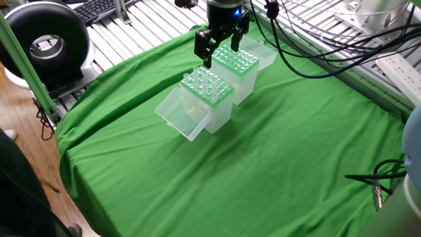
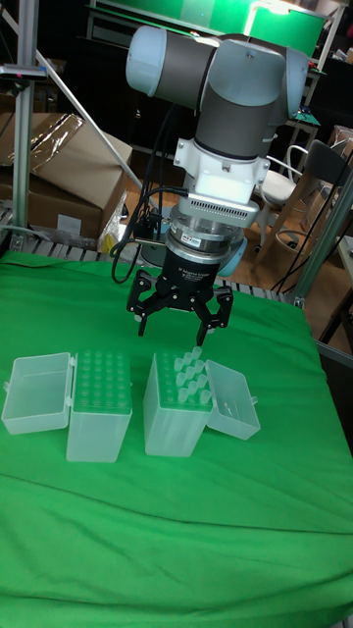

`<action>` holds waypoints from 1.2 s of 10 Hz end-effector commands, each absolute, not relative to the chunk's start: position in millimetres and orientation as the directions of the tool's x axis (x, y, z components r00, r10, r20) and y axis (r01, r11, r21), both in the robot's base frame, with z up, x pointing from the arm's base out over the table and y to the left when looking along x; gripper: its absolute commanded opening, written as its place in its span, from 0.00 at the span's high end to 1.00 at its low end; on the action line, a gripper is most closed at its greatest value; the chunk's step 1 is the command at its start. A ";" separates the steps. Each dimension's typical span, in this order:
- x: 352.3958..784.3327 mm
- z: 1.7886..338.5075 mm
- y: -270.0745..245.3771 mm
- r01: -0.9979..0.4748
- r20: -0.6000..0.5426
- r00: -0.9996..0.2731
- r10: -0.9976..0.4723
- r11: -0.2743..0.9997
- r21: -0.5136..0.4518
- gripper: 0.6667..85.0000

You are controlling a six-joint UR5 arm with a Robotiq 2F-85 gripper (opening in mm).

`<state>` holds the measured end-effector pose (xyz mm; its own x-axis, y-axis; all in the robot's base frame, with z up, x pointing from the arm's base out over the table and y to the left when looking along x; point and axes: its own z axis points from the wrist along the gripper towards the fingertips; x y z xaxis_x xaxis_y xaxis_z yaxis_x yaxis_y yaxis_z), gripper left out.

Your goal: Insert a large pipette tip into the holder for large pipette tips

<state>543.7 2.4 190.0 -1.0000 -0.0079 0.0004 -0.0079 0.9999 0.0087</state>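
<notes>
The holder for large pipette tips (image 1: 238, 63) (image 2: 101, 381) is a translucent box with a bright green hole-grid top, its clear lid (image 2: 37, 392) hinged open. Beside it stands a paler box (image 1: 209, 87) (image 2: 184, 388) bristling with clear large pipette tips (image 2: 195, 357). In the tall fixed view my gripper (image 1: 218, 49) (image 2: 181, 316) hangs a little above the far side of that tip-filled box. In the fixed view it lines up with the holder's left end. Its fingers are spread wide, open, with nothing between them.
The tip box's open lid (image 1: 183, 113) (image 2: 233, 397) hangs above the green cloth (image 1: 263, 164). Black cables (image 1: 309, 56) hang behind the arm. A black round device (image 1: 43, 43) and a keyboard (image 1: 99, 9) sit at the far left. A power strip (image 1: 402, 69) lies on the right.
</notes>
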 end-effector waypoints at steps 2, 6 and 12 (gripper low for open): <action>494.1 194.8 4.6 0.022 0.191 -0.981 0.021 1.000 0.005 1.00; 493.7 194.9 3.9 0.025 0.192 -0.981 0.024 1.000 0.001 1.00; 492.5 195.2 7.4 0.016 0.197 -0.980 0.012 1.000 0.016 0.91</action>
